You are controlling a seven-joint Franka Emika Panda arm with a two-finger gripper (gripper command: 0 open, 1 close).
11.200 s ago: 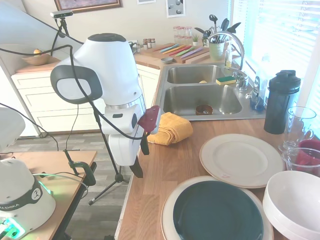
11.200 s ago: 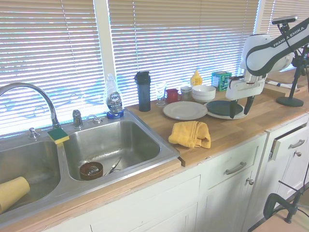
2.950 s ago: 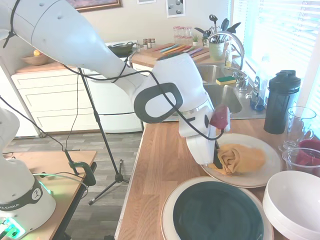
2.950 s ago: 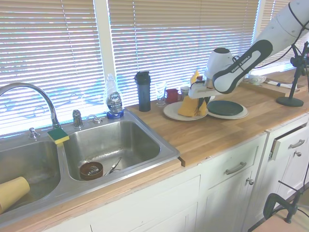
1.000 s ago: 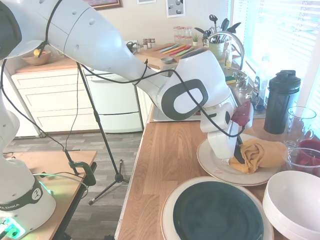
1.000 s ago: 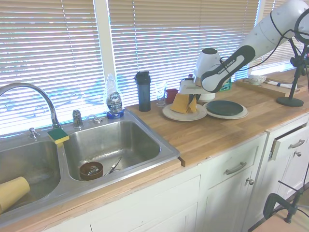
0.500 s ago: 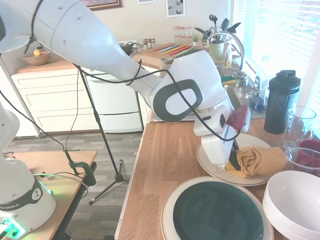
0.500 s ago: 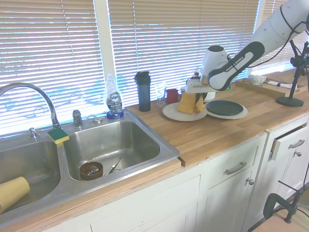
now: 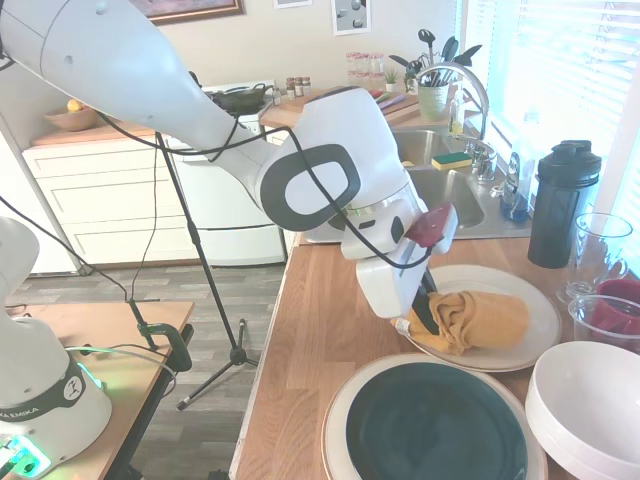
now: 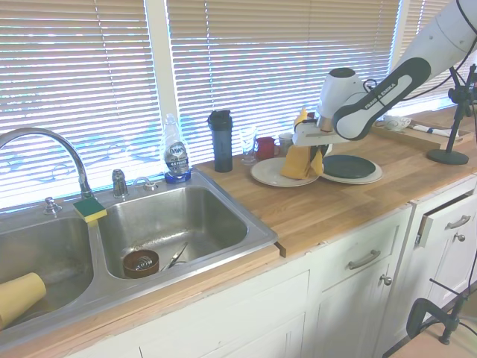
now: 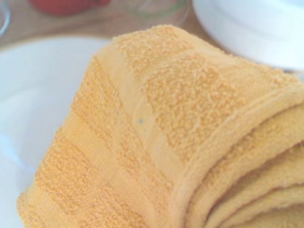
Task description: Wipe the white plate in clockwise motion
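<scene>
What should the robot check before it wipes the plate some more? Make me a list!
1. Towel in the gripper: ok. The fingers are shut on the yellow towel.
2. Towel on the white plate: ok. It lies on the plate's near half.
3. Towel reaching the whole plate: not ok. It is bunched in a roll, so much of the plate lies bare.
4. Room around the plate: not ok. The green-centred plate, white bowl and clear glass all sit close to its rim.
5. Plate staying put: cannot tell. Nothing holds it down.
6. Plate clean yet: cannot tell from these views.
</scene>
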